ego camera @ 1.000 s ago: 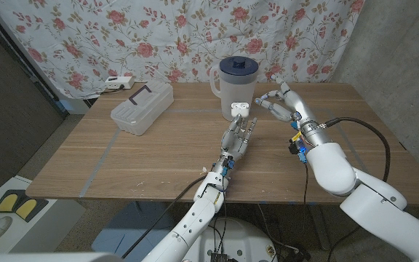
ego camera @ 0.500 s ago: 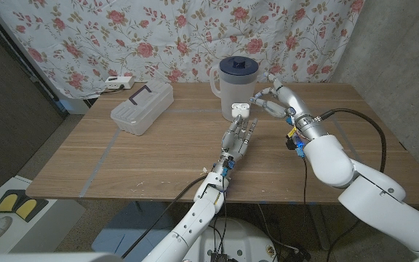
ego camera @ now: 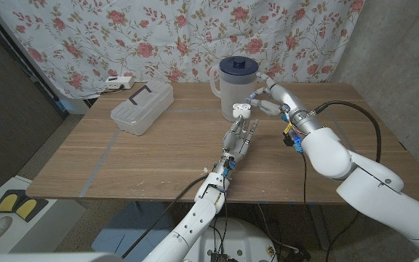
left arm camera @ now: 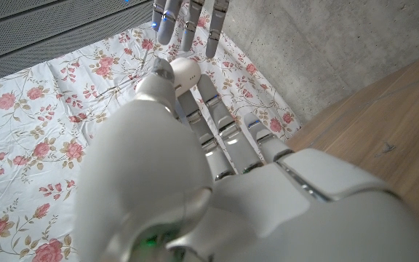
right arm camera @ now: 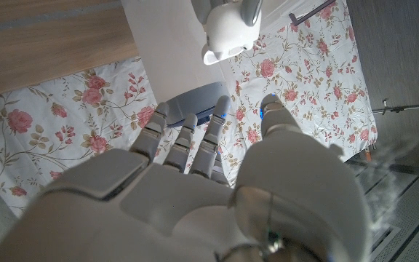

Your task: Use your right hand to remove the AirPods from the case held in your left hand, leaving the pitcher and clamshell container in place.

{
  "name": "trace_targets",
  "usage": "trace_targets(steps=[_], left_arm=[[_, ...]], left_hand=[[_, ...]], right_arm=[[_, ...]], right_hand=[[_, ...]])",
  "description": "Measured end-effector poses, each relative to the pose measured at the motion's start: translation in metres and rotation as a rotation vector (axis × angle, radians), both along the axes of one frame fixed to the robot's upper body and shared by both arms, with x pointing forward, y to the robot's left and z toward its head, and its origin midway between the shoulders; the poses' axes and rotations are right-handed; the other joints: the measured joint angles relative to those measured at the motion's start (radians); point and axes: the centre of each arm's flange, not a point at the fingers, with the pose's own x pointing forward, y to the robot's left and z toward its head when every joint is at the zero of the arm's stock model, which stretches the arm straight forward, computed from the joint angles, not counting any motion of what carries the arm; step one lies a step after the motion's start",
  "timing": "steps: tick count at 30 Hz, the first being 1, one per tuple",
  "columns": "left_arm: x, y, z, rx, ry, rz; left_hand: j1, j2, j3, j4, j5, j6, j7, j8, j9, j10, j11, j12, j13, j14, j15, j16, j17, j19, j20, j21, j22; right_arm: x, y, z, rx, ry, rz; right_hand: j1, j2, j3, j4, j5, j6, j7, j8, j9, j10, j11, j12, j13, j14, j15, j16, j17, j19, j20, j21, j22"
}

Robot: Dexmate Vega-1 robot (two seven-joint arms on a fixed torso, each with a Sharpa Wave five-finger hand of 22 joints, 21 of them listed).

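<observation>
Two white AirPods (ego camera: 241, 105) sit in the case (ego camera: 240, 111) grasped by left fingers (ego camera: 244, 131); right fingers (ego camera: 262, 104) released.

You are viewing one AirPods case (ego camera: 241, 109), one pitcher (ego camera: 236, 86), one clamshell container (ego camera: 142, 108), one power strip (ego camera: 118, 83) and two hands.

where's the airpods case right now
In the head view the case sits atop the raised left hand, mid-table, just before the pitcher.
</observation>
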Motion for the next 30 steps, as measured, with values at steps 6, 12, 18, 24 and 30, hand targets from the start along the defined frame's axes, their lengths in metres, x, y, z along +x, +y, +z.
trace_targets(steps=[6, 12, 18, 24, 30], left_arm=[[-0.001, 0.0, 0.001, 0.002, -0.005, -0.001], [-0.002, 0.0, 0.002, 0.006, -0.009, -0.005], [-0.002, 0.0, 0.002, 0.007, -0.012, -0.011], [-0.003, 0.0, 0.004, 0.009, -0.019, -0.018], [-0.004, -0.001, 0.005, 0.008, -0.036, -0.031]], left_hand=[[0.0, 0.0, 0.004, -0.004, 0.003, 0.0, 0.0, 0.0, 0.0, 0.004, -0.003, -0.008, 0.0, 0.0, 0.0, 0.002, 0.0, 0.0, 0.0, 0.0, 0.0], [0.0, 0.0, 0.004, -0.004, 0.003, 0.0, 0.0, 0.0, 0.0, 0.007, 0.0, -0.011, 0.0, 0.004, 0.004, 0.003, -0.001, 0.0, 0.0, 0.0, 0.0], [0.0, 0.0, 0.004, -0.004, 0.003, 0.0, 0.0, 0.0, 0.0, 0.007, 0.0, -0.012, 0.0, 0.004, 0.004, 0.003, -0.002, 0.0, 0.0, 0.0, 0.0], [0.0, 0.0, 0.004, -0.004, 0.002, 0.0, 0.0, 0.0, 0.0, 0.007, 0.0, -0.015, 0.0, 0.004, 0.004, 0.003, -0.003, 0.004, -0.004, 0.0, 0.0], [0.0, 0.0, 0.004, -0.004, 0.001, 0.0, 0.0, 0.0, 0.0, 0.014, 0.0, -0.02, 0.0, 0.004, 0.004, 0.003, -0.003, 0.004, -0.004, 0.0, 0.0]], right_arm=[[-0.001, 0.001, 0.005, -0.026, -0.005, 0.003], [-0.003, 0.002, 0.012, -0.054, -0.015, 0.003], [-0.005, 0.001, 0.017, -0.077, -0.025, -0.001], [-0.007, 0.001, 0.023, -0.106, -0.03, -0.007], [-0.008, 0.002, 0.03, -0.13, -0.044, -0.01]], right_hand=[[0.0, 0.0, 0.0, 0.0, 0.0, -0.004, -0.004, 0.0, 0.0, 0.001, -0.001, -0.004, 0.0, 0.0, 0.0, 0.0, 0.0, 0.0, 0.0, 0.0, 0.0], [-0.006, -0.006, -0.004, 0.004, 0.0, -0.017, -0.012, 0.0, 0.0, 0.018, -0.018, -0.004, -0.005, 0.0, 0.0, 0.0, -0.005, -0.004, 0.004, 0.0, 0.0], [-0.009, -0.009, -0.008, 0.008, 0.004, -0.022, -0.007, -0.007, 0.0, 0.025, -0.011, -0.008, -0.009, 0.0, 0.0, 0.0, -0.009, -0.006, 0.006, 0.0, 0.0], [-0.015, -0.015, -0.011, 0.011, 0.004, -0.027, -0.002, -0.007, 0.0, 0.029, -0.015, -0.008, -0.013, 0.0, 0.0, 0.0, -0.009, -0.006, 0.006, 0.0, 0.0], [-0.015, -0.015, -0.013, 0.013, 0.004, -0.032, 0.004, -0.007, 0.0, 0.03, -0.016, -0.015, -0.017, 0.0, 0.0, 0.0, -0.014, -0.009, 0.009, 0.0, 0.0]])
